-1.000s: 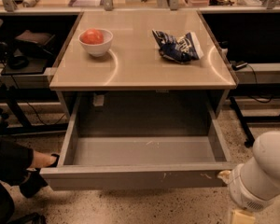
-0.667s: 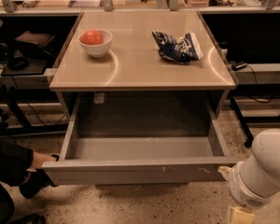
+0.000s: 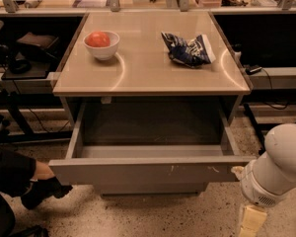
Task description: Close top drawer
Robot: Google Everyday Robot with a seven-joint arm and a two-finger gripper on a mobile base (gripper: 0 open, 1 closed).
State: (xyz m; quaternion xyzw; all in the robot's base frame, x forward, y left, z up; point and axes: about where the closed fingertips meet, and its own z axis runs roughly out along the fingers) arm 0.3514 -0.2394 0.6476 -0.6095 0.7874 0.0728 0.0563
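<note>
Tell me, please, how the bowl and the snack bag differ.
The bowl is white, round and upright, holding a red fruit; the bag is dark blue, crumpled and lying flat. The bowl sits at the left, the bag at the right. Both rest on the tabletop above the open drawer. The claw hangs at lower right, by the drawer's right end.

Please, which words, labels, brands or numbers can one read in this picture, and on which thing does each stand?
No text can be read.
Blue snack bag: white print, not legible.
Top drawer front: only white scratches, no writing.
Hand, at the drawer's right end: no label visible.
</note>
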